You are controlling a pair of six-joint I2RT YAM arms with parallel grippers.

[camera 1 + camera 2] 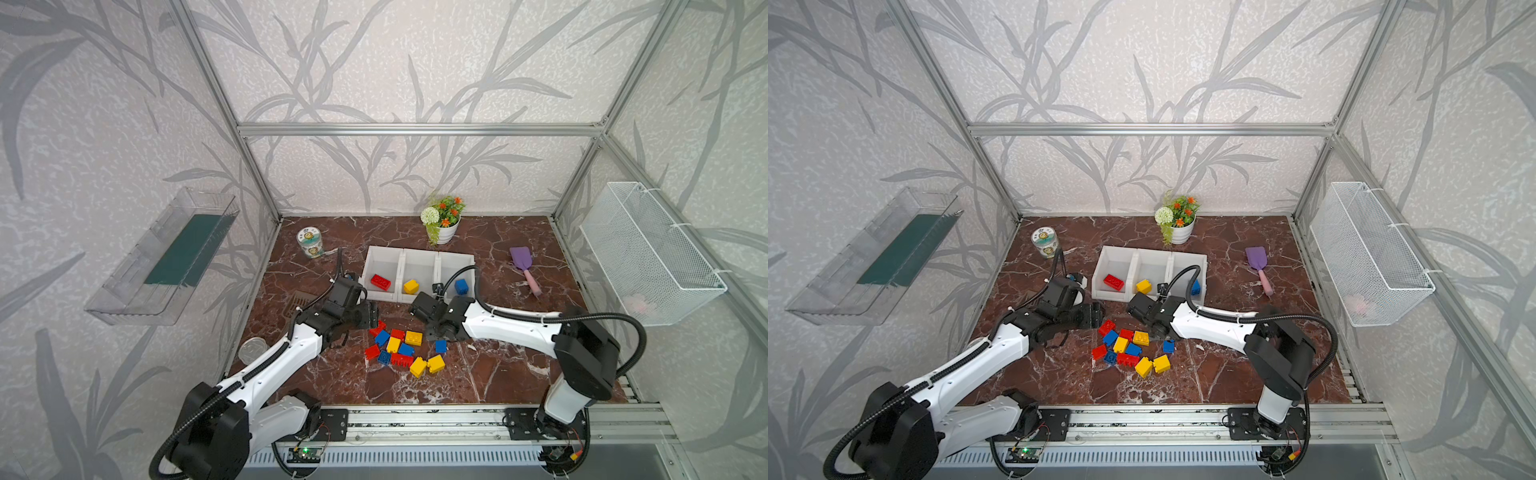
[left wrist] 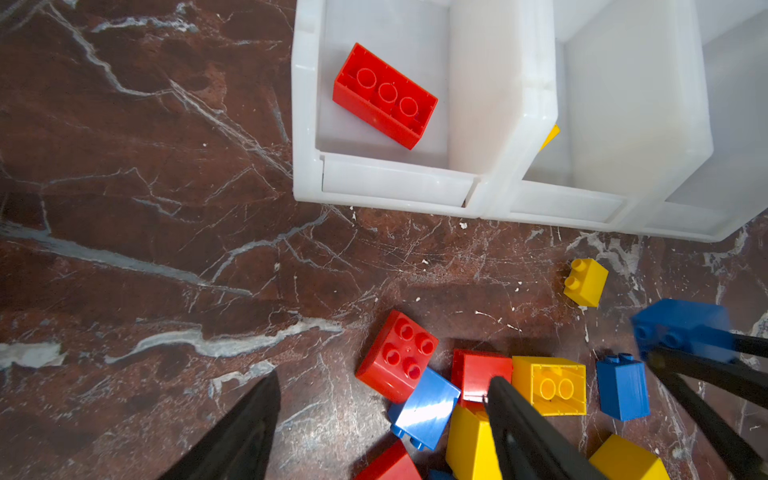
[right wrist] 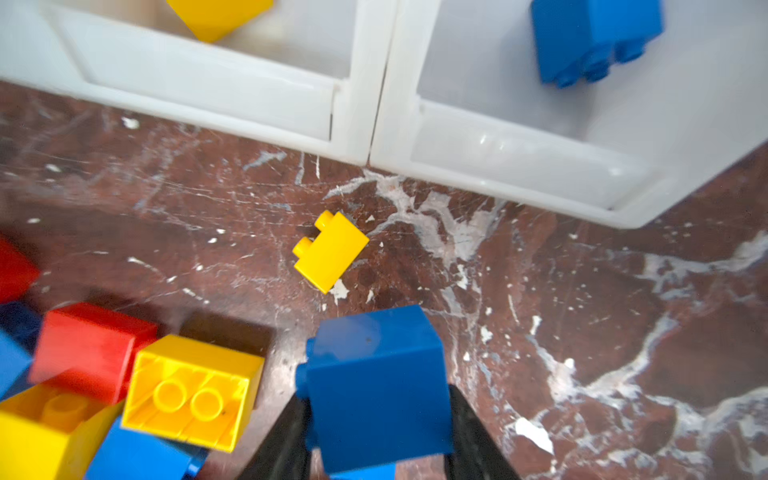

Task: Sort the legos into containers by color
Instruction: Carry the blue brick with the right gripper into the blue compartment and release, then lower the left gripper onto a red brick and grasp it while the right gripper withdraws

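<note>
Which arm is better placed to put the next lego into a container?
Right. The right hand is shut on a blue lego, just in front of the end container, where another blue lego lies. The left hand is open and empty over the loose pile.

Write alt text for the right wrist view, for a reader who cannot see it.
The right gripper clamps a blue brick over a brown marble table. Just ahead lies a small yellow brick, then white bins holding a yellow piece and a blue piece; loose bricks crowd one side.
</note>
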